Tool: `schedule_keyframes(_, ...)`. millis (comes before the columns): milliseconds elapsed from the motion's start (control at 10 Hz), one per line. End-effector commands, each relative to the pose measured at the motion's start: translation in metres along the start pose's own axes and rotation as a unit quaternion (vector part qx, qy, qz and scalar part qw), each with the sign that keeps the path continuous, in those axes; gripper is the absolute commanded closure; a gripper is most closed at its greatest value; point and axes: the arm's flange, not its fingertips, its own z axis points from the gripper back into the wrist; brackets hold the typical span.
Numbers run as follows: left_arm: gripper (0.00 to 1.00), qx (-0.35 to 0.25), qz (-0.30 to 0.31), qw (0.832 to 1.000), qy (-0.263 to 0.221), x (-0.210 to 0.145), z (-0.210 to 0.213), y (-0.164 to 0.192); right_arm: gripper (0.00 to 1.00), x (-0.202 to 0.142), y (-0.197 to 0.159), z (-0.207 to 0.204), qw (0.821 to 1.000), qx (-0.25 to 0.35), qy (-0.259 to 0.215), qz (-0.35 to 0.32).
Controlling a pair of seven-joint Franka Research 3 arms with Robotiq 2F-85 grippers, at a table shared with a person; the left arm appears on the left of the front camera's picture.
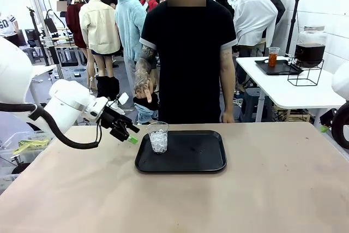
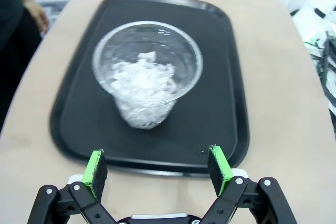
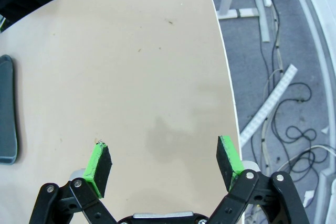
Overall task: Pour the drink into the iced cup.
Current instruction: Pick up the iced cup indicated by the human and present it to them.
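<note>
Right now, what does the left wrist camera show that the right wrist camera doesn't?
Left wrist: a clear cup of ice standing on the black tray, ahead of the open left claw. Right wrist: cables on the floor past the table's edge, beyond the open right claw. Both: that tray, the tan table and a person's hand.

Tray (image 1: 202, 163): matte black, on a plain pale-tan table (image 1: 262, 200); iced cup (image 1: 158, 136): clear plastic, white ice. Left gripper (image 1: 130, 136) and right gripper (image 3: 164, 166): black with green pads. At two o'clock, drink (image 1: 310, 53): dark reddish-brown in a glass jar (image 1: 312, 32), orange-red in a small cup (image 1: 272, 57); person's shirt (image 1: 188, 64): black, white-edged sleeves; forearm (image 1: 143, 72): dark tattoo pattern.
</note>
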Motion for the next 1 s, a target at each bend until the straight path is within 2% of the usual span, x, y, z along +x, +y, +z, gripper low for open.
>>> schedule_keyframes(0,0.00,-0.035,-0.020,0.999,-0.017,-0.006,-0.010,0.002,0.00,-0.004,0.003,0.000,1.000,-0.007,-0.005,-0.009)
schedule_keyframes(200,0.00,-0.023,-0.056,0.997,-0.037,-0.007,-0.019,0.001,0.00,-0.004,0.003,0.000,1.000,-0.007,-0.005,-0.009)
schedule_keyframes(500,0.00,-0.028,-0.068,0.992,-0.100,-0.009,-0.028,0.016,0.00,-0.004,0.003,0.000,1.000,-0.007,-0.005,-0.009)
schedule_keyframes(600,0.00,-0.025,-0.040,0.994,-0.096,-0.009,-0.030,0.022,0.00,-0.004,0.003,0.000,1.000,-0.007,-0.005,-0.009)
schedule_keyframes(700,0.00,-0.028,-0.058,0.996,-0.061,-0.004,-0.023,0.006,0.00,-0.004,0.003,0.000,1.000,-0.007,-0.005,-0.009)
schedule_keyframes(900,0.00,-0.027,-0.050,0.996,-0.075,-0.007,-0.028,0.013,0.00,-0.004,0.003,0.000,1.000,-0.007,-0.005,-0.009)
